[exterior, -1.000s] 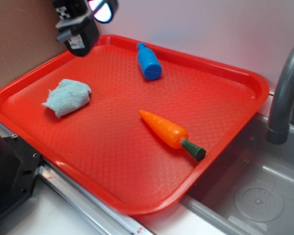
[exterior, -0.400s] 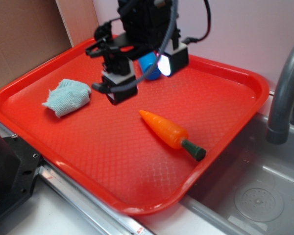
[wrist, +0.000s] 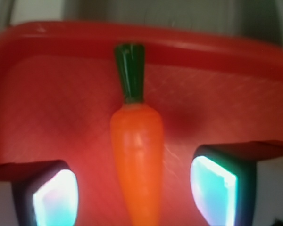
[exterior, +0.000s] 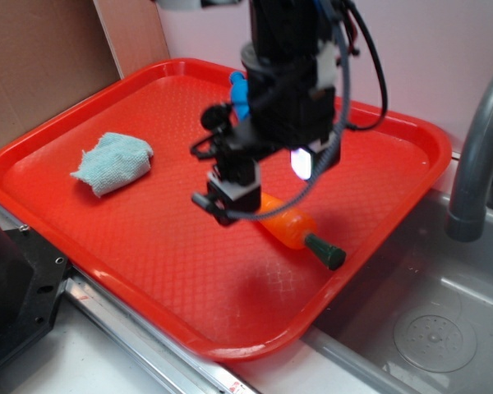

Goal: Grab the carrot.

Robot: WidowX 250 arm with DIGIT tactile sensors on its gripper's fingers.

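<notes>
Red plastic filled most of what I could see, a big tray (exterior: 107, 238) sitting beside a grey sink (exterior: 427, 328) with its tap (exterior: 476, 156) rising at the right. On the tray lay the carrot (exterior: 292, 228), near the edge that faces the sink, its green stem pointing at that rim. A blue bottle (exterior: 239, 92) sat toward the far side behind the arm, and a crumpled blue cloth (exterior: 111, 162) lay well apart on the other side.

My gripper (wrist: 134, 188) hung wide open over the carrot with nothing held. Through the wrist camera I had the carrot (wrist: 137, 160) running straight up the middle, one finger (wrist: 52, 193) on each side of its body and a clear gap to either one. I judged the approach and line-up done. Left to do, as I read it, was the last bit of lowering, the squeeze and the lift; I could not tell how high the fingertips stood above the tray.

For room, the tray floor beside the carrot was bare, so the fingers had space to come down. The raised rim just past the stem was the only edge I judged worth minding
</notes>
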